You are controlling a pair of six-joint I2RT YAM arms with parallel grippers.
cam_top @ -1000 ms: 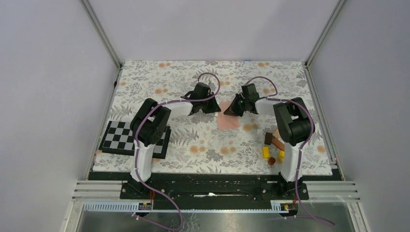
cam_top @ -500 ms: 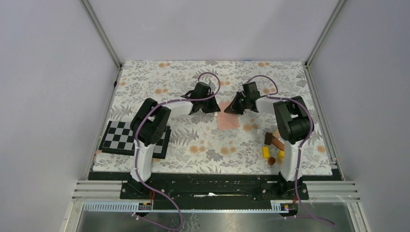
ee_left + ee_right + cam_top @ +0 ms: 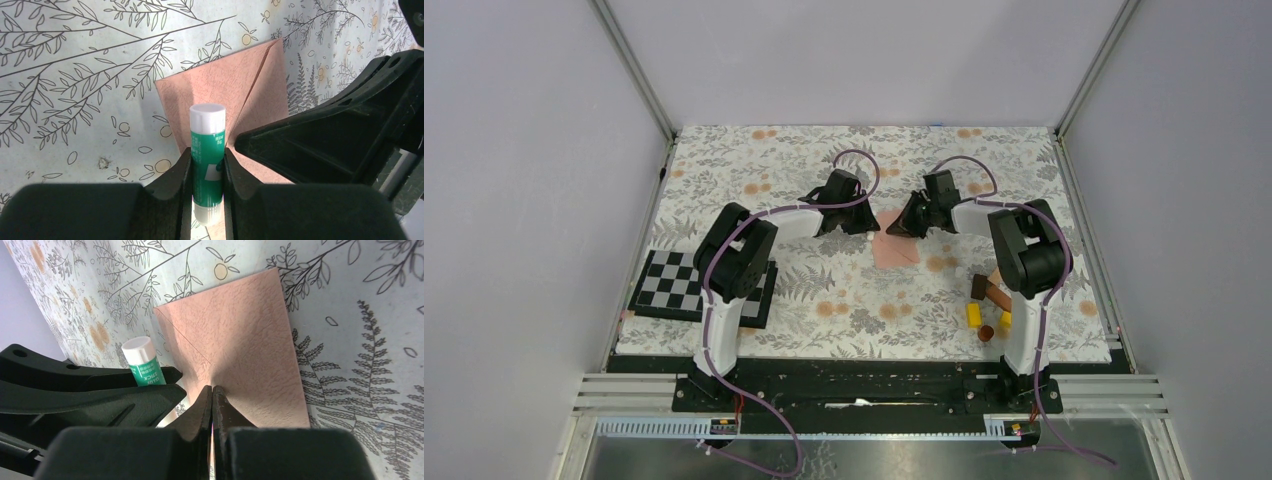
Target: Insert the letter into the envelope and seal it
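Sealing stage: my left tool [image 3: 207, 154] grips the white-capped green plastic glue stick [image 3: 207, 131]. Right tool [image 3: 212, 390] presses on the salmon-pink paper envelope [image 3: 240, 330] with its shut, empty tips. I reckon uncapping comes next.

The envelope [image 3: 245, 340] is matt, leather-grained paper; the glue stick [image 3: 207, 150] is smooth glossy plastic.

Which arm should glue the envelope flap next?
Left. The left gripper clamps the glue stick right over the envelope. The right gripper is shut, resting on the envelope, and holds nothing.
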